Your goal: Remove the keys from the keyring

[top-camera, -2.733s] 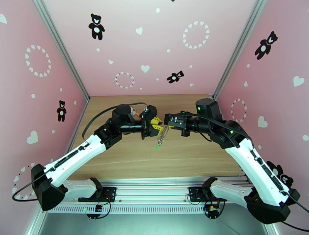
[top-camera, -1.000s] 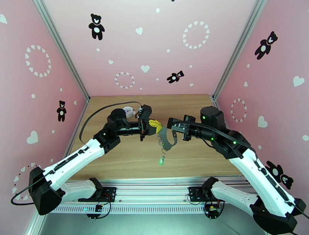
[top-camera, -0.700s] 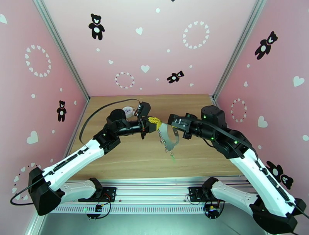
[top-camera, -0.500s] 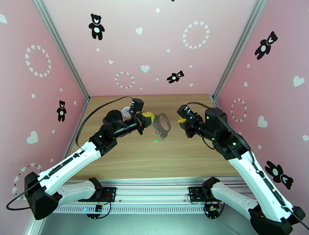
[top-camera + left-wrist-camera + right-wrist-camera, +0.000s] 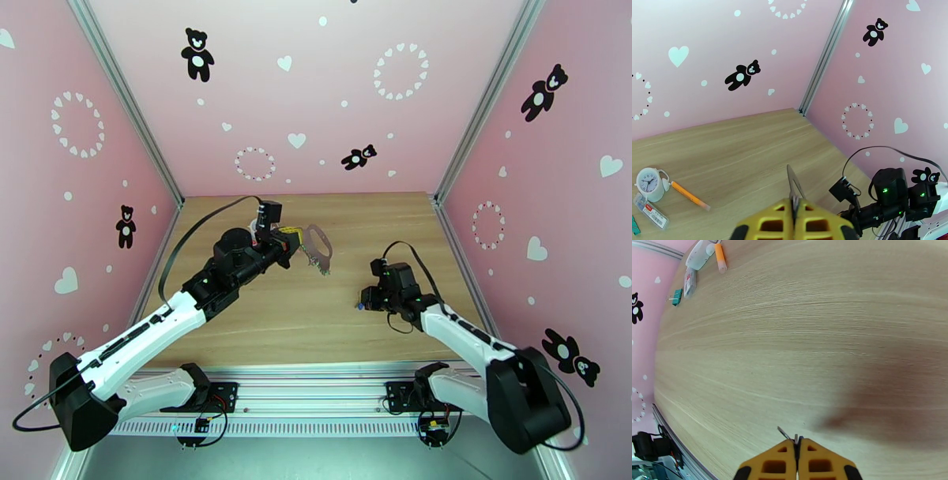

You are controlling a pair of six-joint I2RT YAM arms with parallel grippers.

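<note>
keyring (image 5: pixel 319 239) loop aloft, blue-tagged key (image 5: pixel 359 305) well apart

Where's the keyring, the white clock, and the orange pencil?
keyring (image 5: pixel 793 182), left wrist view, on the strap's thin edge.
white clock (image 5: pixel 647 188), left wrist view, on its dial.
orange pencil (image 5: pixel 687 194), left wrist view, on the middle of the shaft.

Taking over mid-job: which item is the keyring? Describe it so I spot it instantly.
Over the wooden table, follow the left arm to its yellow-fingered left claw. The keyring is the oval strap loop pinched there, thin chain dangling; unlike the white clock and orange pen resting on the wood, it hangs in the air.
</note>
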